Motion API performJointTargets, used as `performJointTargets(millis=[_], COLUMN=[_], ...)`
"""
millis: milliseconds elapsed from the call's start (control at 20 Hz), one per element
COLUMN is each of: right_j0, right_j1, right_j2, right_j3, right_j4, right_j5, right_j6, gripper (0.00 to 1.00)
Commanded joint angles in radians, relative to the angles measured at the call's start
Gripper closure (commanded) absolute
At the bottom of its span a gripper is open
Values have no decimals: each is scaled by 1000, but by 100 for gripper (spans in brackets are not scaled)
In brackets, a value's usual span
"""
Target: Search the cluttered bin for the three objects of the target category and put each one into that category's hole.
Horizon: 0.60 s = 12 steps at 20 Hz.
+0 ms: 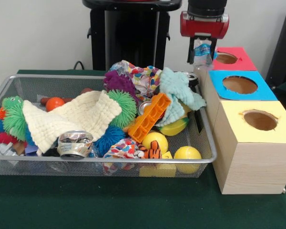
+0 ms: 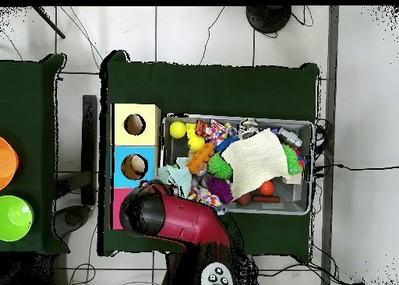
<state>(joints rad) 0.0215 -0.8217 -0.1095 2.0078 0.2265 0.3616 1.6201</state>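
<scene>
One arm (image 2: 183, 223) hides red box (image 2: 117, 212) overhead.

We note red-black arm (image 2: 183, 223) reaching from base, wrist vertical, gripper (image 1: 201, 51) pointing straight down. We see black fingers (image 1: 191, 51) closed on clear item, held aloft, clear of surfaces below.

Low front and top-down views, sharing the bin (image 1: 5, 86).

Dark green table cover (image 1: 133, 210) beneath everything. Off to one side in the overhead view, an orange disc (image 2: 6, 161) beside a bright green disc (image 2: 14, 218). White tiled floor (image 2: 195, 33) with trailing cables (image 2: 86, 40).
</scene>
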Motion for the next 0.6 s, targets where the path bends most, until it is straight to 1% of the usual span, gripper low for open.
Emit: performJointTargets(millis=[50, 450, 600], right_j0=[12, 28, 42], right_j1=[-61, -38, -21], right_j2=[27, 48, 47], right_j3=[-71, -51, -56], right_j4=[-46, -30, -26], right_j5=[119, 57, 34], right_j6=[104, 134, 148], gripper=[100, 100, 100])
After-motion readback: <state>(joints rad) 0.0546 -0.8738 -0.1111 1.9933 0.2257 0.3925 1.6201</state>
